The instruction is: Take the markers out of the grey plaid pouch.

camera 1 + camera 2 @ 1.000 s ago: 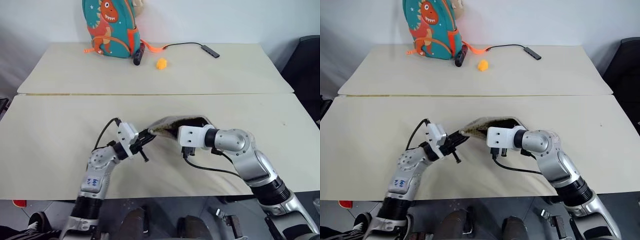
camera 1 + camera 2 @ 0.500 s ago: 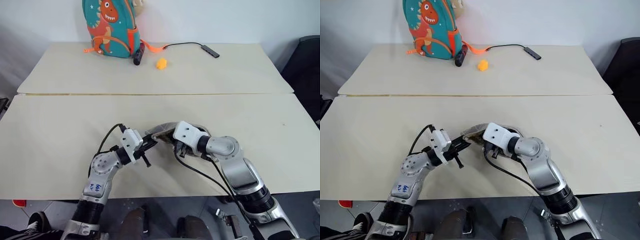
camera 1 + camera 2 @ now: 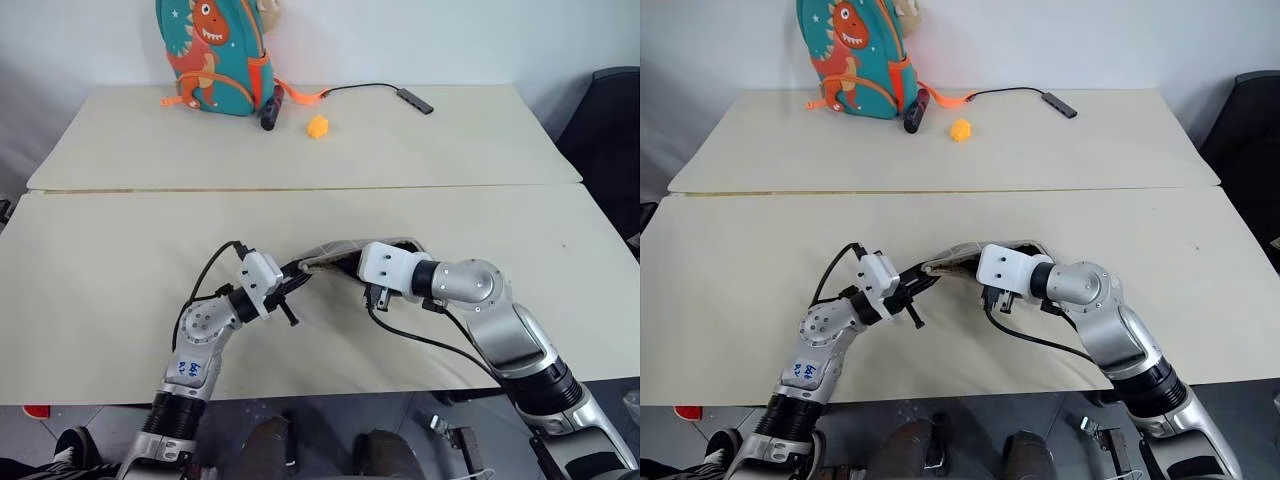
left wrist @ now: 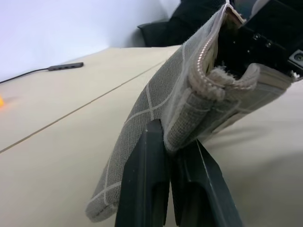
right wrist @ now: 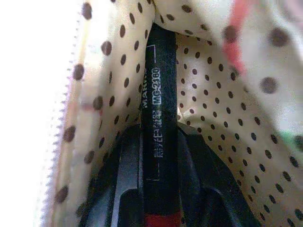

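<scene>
Pouch [image 3: 345, 256] is up off the near table [image 3: 120, 260], btwn both arms. L gripper [image 4: 170, 156] is pressed shut on its edge. R gripper [image 5: 158, 165] is inside, pinching a marker [image 5: 160, 113] w/ black end. Backpack [image 3: 212, 55] sits far left.

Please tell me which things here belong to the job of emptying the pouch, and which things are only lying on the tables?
Part of the job:
grey plaid pouch
marker inside it
left gripper
right gripper

Only lying about:
dinosaur backpack
orange object
dark cylinder
black cable
</scene>
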Controlling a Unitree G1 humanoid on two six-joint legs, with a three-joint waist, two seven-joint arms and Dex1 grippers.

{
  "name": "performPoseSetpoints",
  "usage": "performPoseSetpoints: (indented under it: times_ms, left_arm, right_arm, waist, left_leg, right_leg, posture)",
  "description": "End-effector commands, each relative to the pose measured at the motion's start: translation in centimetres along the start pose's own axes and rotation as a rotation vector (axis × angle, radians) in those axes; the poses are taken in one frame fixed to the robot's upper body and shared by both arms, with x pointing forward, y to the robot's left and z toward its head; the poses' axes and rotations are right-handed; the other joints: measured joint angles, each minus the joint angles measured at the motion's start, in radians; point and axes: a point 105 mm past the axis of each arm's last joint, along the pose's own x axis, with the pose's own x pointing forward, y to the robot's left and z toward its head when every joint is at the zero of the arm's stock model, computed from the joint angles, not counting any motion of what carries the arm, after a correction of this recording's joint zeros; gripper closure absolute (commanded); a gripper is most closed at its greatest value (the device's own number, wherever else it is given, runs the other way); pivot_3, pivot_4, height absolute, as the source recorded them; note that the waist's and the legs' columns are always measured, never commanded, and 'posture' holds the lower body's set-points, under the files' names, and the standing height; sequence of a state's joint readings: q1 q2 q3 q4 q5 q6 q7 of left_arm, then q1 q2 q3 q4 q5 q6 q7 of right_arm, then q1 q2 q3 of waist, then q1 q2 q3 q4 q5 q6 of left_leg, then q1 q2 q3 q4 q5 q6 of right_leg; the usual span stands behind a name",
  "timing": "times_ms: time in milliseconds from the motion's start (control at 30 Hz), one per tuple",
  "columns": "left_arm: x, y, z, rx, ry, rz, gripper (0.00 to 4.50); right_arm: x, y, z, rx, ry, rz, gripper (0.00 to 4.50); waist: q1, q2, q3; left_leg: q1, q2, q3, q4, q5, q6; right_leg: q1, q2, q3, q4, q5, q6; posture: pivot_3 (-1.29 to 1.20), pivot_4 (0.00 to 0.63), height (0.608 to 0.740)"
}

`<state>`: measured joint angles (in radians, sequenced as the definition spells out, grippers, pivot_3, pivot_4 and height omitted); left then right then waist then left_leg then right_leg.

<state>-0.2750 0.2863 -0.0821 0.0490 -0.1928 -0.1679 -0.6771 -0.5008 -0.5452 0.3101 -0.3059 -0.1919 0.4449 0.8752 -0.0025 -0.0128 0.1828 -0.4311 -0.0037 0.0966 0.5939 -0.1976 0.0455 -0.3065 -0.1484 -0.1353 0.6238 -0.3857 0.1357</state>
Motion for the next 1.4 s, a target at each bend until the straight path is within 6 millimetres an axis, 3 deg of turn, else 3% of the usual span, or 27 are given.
performPoseSetpoints:
  times_ms: [33,200,333,433,533,633,767,933,1067,1200,1333,1400]
  left_arm:
    - [-0.5,1.0,-0.4,0.004,0.022,0.043,4.50]
    - [0.7,-1.6,-0.2,0.027,0.020,-0.056,4.50]
    - [1.8,-2.2,-0.1,0.017,0.017,-0.043,4.50]
    - [2.1,-2.6,-0.2,0.034,0.032,-0.066,4.50]
    - [1.7,-1.8,-0.8,0.062,0.076,-0.033,4.50]
    - [1.1,-0.7,-1.5,0.123,0.115,-0.002,4.50]
    - [0.7,1.7,-1.4,0.114,0.111,0.129,4.50]
    - [0.9,1.7,-0.9,0.021,0.062,0.154,4.50]
    - [1.3,0.4,-1.1,0.072,0.089,0.083,4.50]
    - [1.6,-1.5,-1.4,0.104,0.103,-0.031,4.50]
    - [1.6,-1.8,-1.6,0.108,0.109,-0.041,4.50]
    - [1.7,-1.9,-1.5,0.140,0.109,-0.061,4.50]
  right_arm:
    - [-1.1,-1.0,3.0,-0.084,-0.115,-0.006,3.93]
    - [-0.1,-1.6,3.0,-0.194,-0.036,-0.013,3.93]
    - [0.7,-0.1,2.7,-0.183,-0.012,0.031,3.93]
    - [0.9,-0.2,2.2,-0.208,0.027,0.024,3.93]
    - [0.1,-0.7,0.9,-0.227,0.133,0.030,3.93]
    - [-0.4,0.0,1.5,-0.102,0.108,0.061,3.93]
    - [-1.5,1.7,-0.4,-0.080,0.166,0.121,3.93]
    - [-1.2,2.2,-1.0,-0.156,0.166,0.093,3.93]
    - [-0.6,1.1,1.4,-0.288,0.062,0.050,3.93]
    - [-0.6,-0.2,2.7,-0.238,0.030,0.027,3.93]
    - [-0.8,-1.1,2.6,-0.307,0.074,0.031,3.93]
    - [-0.5,-1.5,3.3,-0.145,0.034,0.007,3.93]
  waist:
    - [0.001,0.000,0.000]
    - [0.001,0.000,0.000]
    - [0.002,0.000,0.000]
    - [0.002,0.000,0.000]
    - [0.002,0.000,0.000]
    - [0.002,0.000,0.000]
    - [0.006,0.000,0.000]
    - [0.004,0.000,0.000]
    - [-0.001,0.000,0.000]
    - [0.000,0.000,0.000]
    - [0.003,0.000,0.000]
    - [0.003,0.000,0.000]
  left_leg:
    - [0.000,0.000,0.000,0.000,0.000,0.000]
    - [0.000,0.000,0.000,0.000,0.000,0.000]
    - [0.000,0.000,-0.001,0.000,0.000,0.000]
    - [-0.001,0.000,-0.001,0.000,0.000,0.000]
    - [-0.001,0.000,0.000,0.001,0.000,0.000]
    - [-0.001,0.000,-0.001,0.001,0.000,0.000]
    - [-0.001,0.000,-0.001,0.001,0.000,0.000]
    - [-0.001,0.000,-0.002,0.001,0.000,0.000]
    - [-0.001,0.000,-0.001,0.001,0.000,0.000]
    - [-0.001,0.000,-0.001,0.001,0.001,0.000]
    - [-0.001,0.000,-0.002,0.001,0.001,0.000]
    - [-0.001,-0.001,-0.002,0.001,0.000,0.000]
  right_leg:
    - [0.000,0.000,0.000,0.000,0.000,0.000]
    - [0.000,0.000,0.000,0.000,0.000,0.000]
    - [0.000,0.000,0.000,0.000,0.000,0.000]
    - [0.000,0.000,0.000,0.000,0.000,0.000]
    - [0.000,0.000,0.000,0.000,0.000,0.000]
    - [0.000,0.000,0.000,0.000,0.000,0.000]
    - [0.000,-0.001,0.000,0.000,0.000,0.000]
    - [0.001,-0.001,0.000,-0.001,0.000,0.000]
    - [0.000,0.000,0.000,-0.001,0.000,0.000]
    - [0.000,0.000,0.000,0.000,0.000,0.000]
    - [0.000,0.000,0.000,0.000,0.000,0.000]
    - [0.001,-0.001,0.000,-0.001,0.000,0.000]
  posture:
    - [0.00,0.150,0.740]
    - [0.00,0.150,0.740]
    - [0.00,0.150,0.740]
    - [0.00,0.150,0.740]
    - [0.00,0.150,0.740]
    - [0.00,0.150,0.740]
    - [0.00,0.150,0.740]
    - [0.00,0.150,0.740]
    - [0.00,0.150,0.740]
    - [0.00,0.150,0.740]
    - [0.00,0.150,0.740]
    - [0.00,0.150,0.740]
